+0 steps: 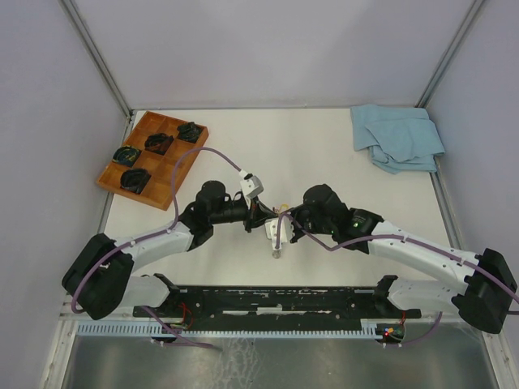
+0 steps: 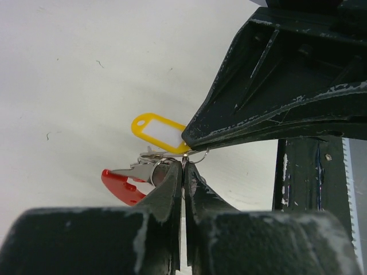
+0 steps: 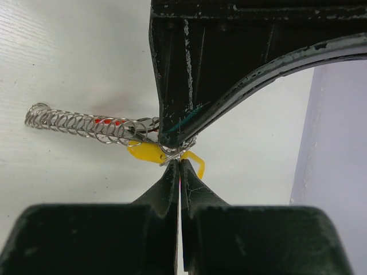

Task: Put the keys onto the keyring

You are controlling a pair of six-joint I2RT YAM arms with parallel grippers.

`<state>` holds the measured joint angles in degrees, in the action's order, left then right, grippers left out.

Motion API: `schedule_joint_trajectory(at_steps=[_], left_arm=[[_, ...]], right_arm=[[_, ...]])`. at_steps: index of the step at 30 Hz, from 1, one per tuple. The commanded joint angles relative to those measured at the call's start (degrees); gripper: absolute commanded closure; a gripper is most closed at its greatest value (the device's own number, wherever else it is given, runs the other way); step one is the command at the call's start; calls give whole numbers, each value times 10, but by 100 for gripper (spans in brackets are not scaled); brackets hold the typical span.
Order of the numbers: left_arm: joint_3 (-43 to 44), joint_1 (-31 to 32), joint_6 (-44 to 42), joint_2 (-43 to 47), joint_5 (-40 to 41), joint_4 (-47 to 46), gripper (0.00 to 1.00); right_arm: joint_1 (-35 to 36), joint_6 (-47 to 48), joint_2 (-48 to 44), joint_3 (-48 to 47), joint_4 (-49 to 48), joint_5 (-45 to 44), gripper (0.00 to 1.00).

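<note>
Between both gripper tips: thin silver metal keyring point(image 2: 202, 156); left gripper point(image 2: 183, 164) pinched shut on it; right gripper point(image 3: 180, 161) clamped on it opposite; yellow oval tag point(image 2: 157, 132) and curved red strap point(image 2: 120, 186) just beyond; advice: hold the ring steady and avoid twisting while spreading the coil.

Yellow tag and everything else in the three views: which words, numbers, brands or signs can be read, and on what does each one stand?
No text can be read in any view.
Yellow tag: its white window is blank.
Black coiled items in the wooden tray: green marks, too small to read.
Blue cloth: plain, no label shows.
</note>
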<state>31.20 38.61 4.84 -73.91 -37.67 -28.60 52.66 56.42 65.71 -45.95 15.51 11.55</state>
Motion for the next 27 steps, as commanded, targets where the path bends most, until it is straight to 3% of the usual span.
schedule_joint_trajectory(at_steps=[1,8,16,23,27], left_arm=[[22,1,-35,-1,-18,0,97],[3,0,-30,26,16,-10,97],[-19,0,-1,52,35,-61,97],[-35,0,21,53,40,-105,97],[-42,0,31,50,42,-126,97]], right_arm=[[-1,-5,-10,-29,-11,-3,99],[-1,-30,-45,-2,16,-66,99],[-1,-79,-59,38,10,-53,99],[-1,-117,-57,71,-32,-34,100],[-1,-140,-64,106,-103,-39,99]])
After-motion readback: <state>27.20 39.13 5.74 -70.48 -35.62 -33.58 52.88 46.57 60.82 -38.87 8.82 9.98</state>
